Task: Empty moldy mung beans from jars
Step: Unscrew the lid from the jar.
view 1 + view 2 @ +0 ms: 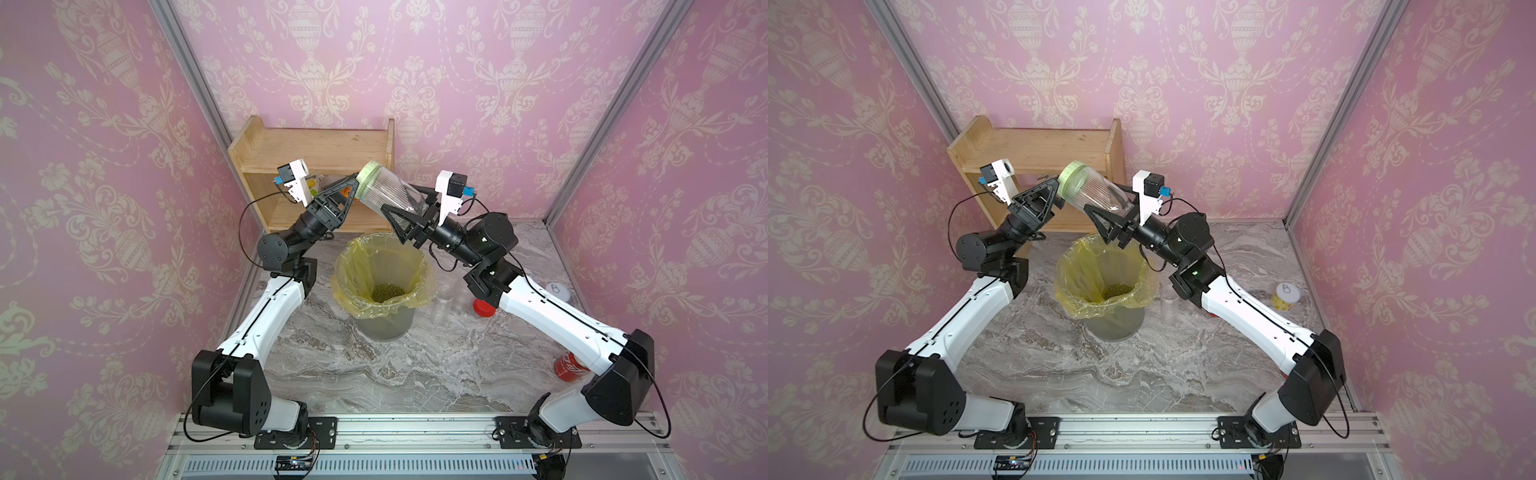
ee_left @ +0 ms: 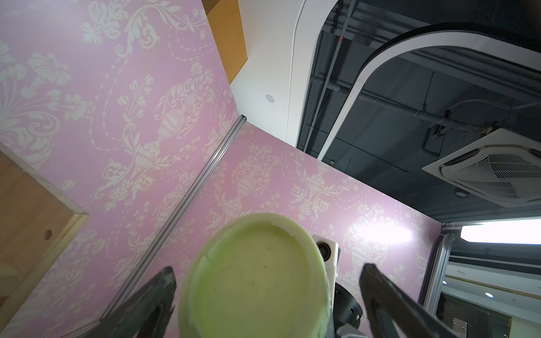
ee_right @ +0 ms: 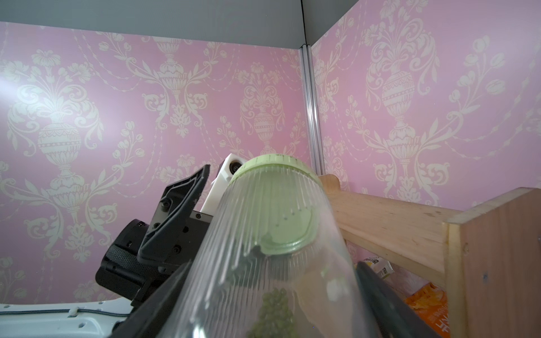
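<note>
Aloft, ribbed jar (image 1: 386,194) in right hand (image 1: 407,210).

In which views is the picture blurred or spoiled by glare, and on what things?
Left wrist view: the pale green lid is very near and out of focus, and a white glare patch burns the wall. Right wrist view: the ribbed jar goes soft toward the lens, with pale glare at the frame's edge. Both top views: evenly lit, no strong glare.
</note>
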Motion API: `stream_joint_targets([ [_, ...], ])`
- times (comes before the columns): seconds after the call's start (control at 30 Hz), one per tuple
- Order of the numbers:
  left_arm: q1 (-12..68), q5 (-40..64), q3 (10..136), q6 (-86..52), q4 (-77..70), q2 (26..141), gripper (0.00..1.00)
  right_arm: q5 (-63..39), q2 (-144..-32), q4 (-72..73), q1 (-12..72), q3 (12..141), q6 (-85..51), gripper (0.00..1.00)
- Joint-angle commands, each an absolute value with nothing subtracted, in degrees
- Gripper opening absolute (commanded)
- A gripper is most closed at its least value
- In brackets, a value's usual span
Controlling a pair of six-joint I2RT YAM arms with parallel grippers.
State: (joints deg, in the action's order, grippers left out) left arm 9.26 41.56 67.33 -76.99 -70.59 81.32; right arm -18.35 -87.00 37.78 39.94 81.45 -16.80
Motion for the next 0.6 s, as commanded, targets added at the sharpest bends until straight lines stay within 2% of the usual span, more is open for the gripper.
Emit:
stream_joint_targets([
  [0.0, 9.86, 42.77, 67.41, -75.23, -70.78, 80.59, 0.98, -19.25, -86.3, 46.23, 40.25, 81.83, -19.02, 0.12],
  [0.57, 10.15, 40.96, 68.77, -76.05, -71.03, 82.18, 0.93, -20.41, -89.05, 47.01, 40.25, 83.08, -20.49, 0.12],
])
